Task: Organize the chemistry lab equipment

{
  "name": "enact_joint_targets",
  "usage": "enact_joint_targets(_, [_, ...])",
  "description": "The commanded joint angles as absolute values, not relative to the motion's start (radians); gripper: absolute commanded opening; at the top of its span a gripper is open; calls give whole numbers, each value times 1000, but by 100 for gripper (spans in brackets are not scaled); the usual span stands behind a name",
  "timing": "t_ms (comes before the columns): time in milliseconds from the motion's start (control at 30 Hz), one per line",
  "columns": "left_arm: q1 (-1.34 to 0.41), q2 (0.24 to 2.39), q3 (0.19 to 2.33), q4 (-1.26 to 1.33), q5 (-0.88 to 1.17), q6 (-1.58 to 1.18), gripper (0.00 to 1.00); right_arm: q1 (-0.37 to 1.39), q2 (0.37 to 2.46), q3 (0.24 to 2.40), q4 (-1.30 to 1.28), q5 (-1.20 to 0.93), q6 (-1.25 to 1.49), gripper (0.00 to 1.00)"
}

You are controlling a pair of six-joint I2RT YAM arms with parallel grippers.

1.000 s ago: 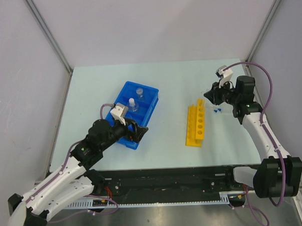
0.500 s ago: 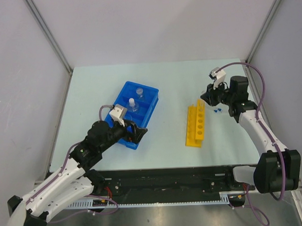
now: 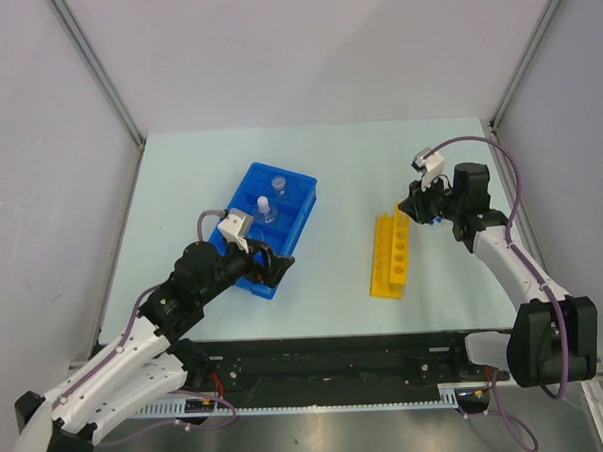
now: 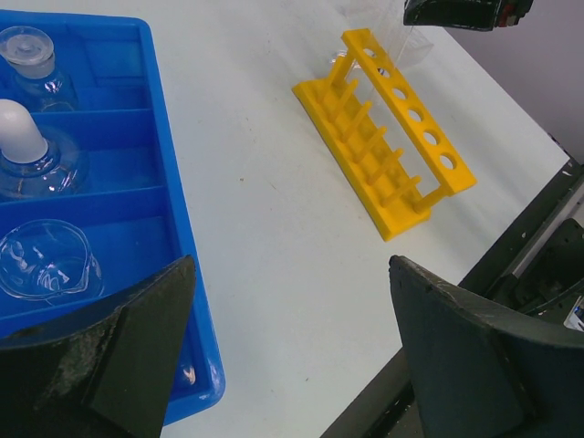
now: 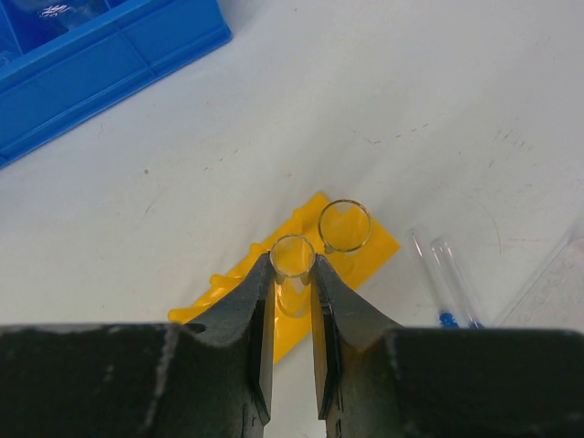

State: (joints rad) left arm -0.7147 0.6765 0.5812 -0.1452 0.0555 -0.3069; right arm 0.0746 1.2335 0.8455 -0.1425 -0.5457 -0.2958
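- blue tray (image 4: 109, 59) sits angled on the bench's left, with three clear flasks (image 4: 44, 260) in separate compartments, the middle one white-stoppered
- yellow rack (image 3: 391, 250) is well right of it
- thin clear tube (image 5: 293, 256) is upright, pinched in the right gripper (image 5: 292, 274) jaws over the rack
- second tube (image 5: 345, 225) stands in the rack's end hole
- blue-tipped droppers (image 5: 447, 287) lie beside the rack

Likely a robot test cell: grey walls (image 3: 304, 46), pale table (image 3: 329, 165).

1. On the table (image 3: 328, 155), the tray (image 3: 306, 208) lies left of the tube rack (image 3: 391, 250).
2. Flasks (image 4: 44, 260) sit in separate tray compartments.
3. One tube (image 5: 344, 225) stands in the rack's far end; droppers (image 5: 447, 274) lie just right.
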Motion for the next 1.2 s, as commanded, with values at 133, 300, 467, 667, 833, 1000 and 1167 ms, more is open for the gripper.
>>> enact_joint_targets(133, [-709, 663, 569, -137, 55, -325, 91, 80, 1215, 833, -107, -557, -330, 22])
enact_joint_targets(300, [-710, 663, 569, -137, 57, -325, 91, 71, 1206, 831, -126, -566, -339, 25])
enact_joint_targets(467, [-709, 663, 569, -135, 57, -324, 91, 61, 1189, 827, -133, -572, -337, 29])
enact_joint_targets(667, [-709, 661, 571, -136, 58, -324, 91, 58, 1180, 825, -143, -580, -341, 31])
enact_joint_targets(833, [-710, 660, 574, -137, 60, -321, 91, 45, 1163, 825, -146, -589, -339, 30])
enact_joint_targets(1000, [-710, 660, 580, -149, 60, -318, 91, 9, 1108, 831, -117, -649, -279, 42])
enact_joint_targets(1167, [-709, 666, 592, -155, 63, -318, 91, 9, 1097, 890, -201, -660, -258, 45])
